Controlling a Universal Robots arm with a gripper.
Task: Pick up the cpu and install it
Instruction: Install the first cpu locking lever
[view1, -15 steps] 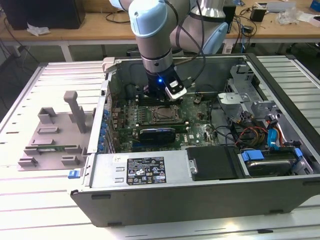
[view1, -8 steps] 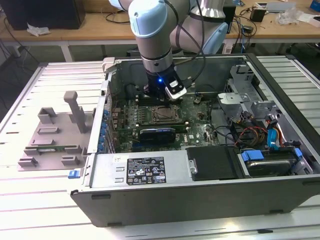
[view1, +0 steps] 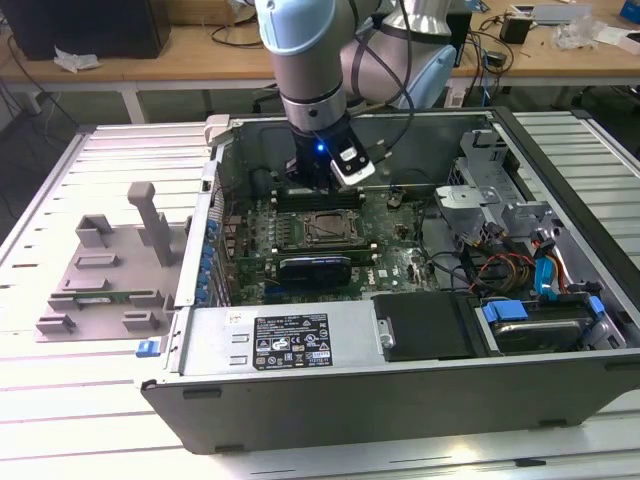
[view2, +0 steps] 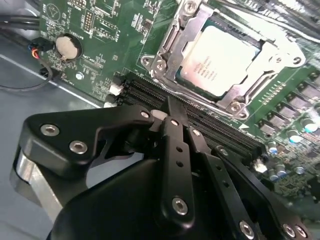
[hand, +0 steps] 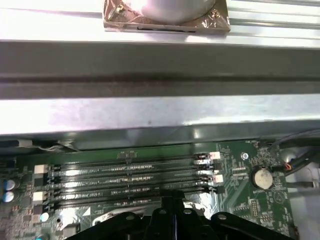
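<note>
Inside the open computer case (view1: 400, 345) on the counter (view1: 60, 420), the cpu (view2: 220, 62) lies flat in the motherboard socket (view2: 172, 40), its pale metal top showing through the socket's steel frame. Judging from that, the pick-up and the placing are done and the work stands at the end of the install step. Whether the frame is latched down cannot be told.

The end effector (view2: 169, 102) hangs just beside the socket, over the black memory slots (view2: 145, 92). Its fingers are drawn narrow to a single tip with nothing between them. As far as both wrist views show, it touches neither the chip nor the frame.

A grey tray (view1: 100, 275) sits on the counter toward the exterior view's left, right beside the case.

Any further move calls for care with clearance. The slots lie close under the fingertips, and a sideways drift toward the socket could knock its frame.
</note>
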